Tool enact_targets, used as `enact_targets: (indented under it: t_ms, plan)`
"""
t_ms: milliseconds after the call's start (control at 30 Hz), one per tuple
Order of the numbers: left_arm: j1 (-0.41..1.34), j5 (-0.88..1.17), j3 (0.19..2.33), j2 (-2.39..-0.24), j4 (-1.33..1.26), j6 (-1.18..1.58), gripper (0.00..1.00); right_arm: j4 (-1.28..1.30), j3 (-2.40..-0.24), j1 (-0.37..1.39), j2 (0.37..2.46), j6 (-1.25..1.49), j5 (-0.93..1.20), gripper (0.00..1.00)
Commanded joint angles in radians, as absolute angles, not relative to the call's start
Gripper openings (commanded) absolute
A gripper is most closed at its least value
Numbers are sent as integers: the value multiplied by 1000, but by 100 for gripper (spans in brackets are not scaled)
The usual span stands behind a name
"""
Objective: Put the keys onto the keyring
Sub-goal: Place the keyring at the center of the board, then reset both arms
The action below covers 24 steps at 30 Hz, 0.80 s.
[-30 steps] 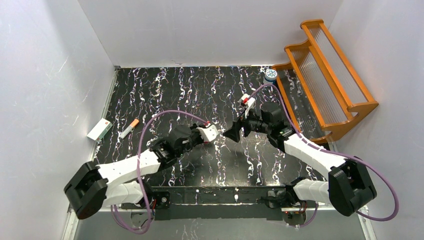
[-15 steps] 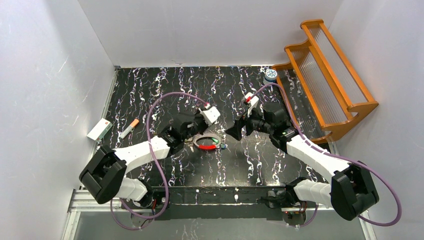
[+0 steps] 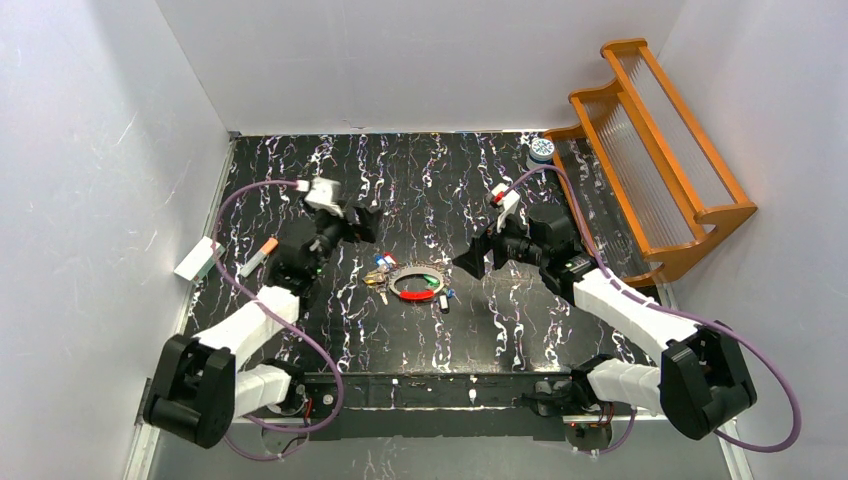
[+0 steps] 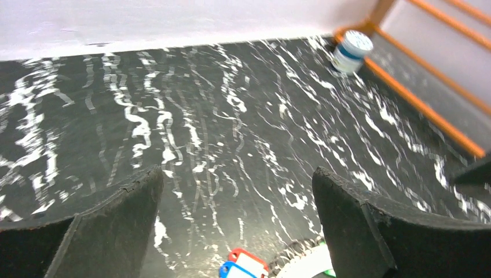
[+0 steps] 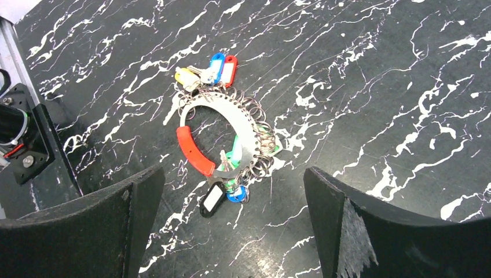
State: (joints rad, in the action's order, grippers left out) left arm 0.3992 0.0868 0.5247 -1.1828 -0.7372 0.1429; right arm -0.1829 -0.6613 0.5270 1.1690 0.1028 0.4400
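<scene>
Keyring (image 5: 246, 124) with keys (image 5: 217, 66) lies on table (image 3: 440, 170); left claw (image 4: 237, 179) and right claw (image 5: 234, 174) gape wide.

Counter (image 3: 420, 180): black w/ white marble streaks, white walls on 3 sides. Approx mid-counter, keyring (image 3: 415, 283) lies flat, red section on its near side, small rings all round it. Keys (image 5: 206, 70) w/ yellow, blue, red tags bunched at its far-L side; black, blue, green tags at near-R. L edge: white box (image 3: 199, 259), orange-tipped pen (image 3: 259, 257) just beside it, not touching. Far-R corner: jar (image 3: 541, 151) upright, next to orange rack (image 3: 650, 150) along R edge.
</scene>
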Motion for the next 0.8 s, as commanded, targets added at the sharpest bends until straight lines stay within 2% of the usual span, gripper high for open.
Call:
enact_targets:
  t_ms: [0,200,367,533,767]
  plan:
    - [273,72,450,-1070,-794,346,98,-225,-667,512,1183,113,437,99]
    - [170,47,353,-951,-714,361,98,-232,-674,484,1203,123,426,99]
    - [167,-121,308,-923,-630,326,98,-262,-669,430,1221,123,363,99]
    - [167,-351,259,-963,-623,309,98,-278,-636,328,1250,118,297,99]
    - [167,-453,271,-1108,-674,151,98,-276,-523,218,1208,54,65,99]
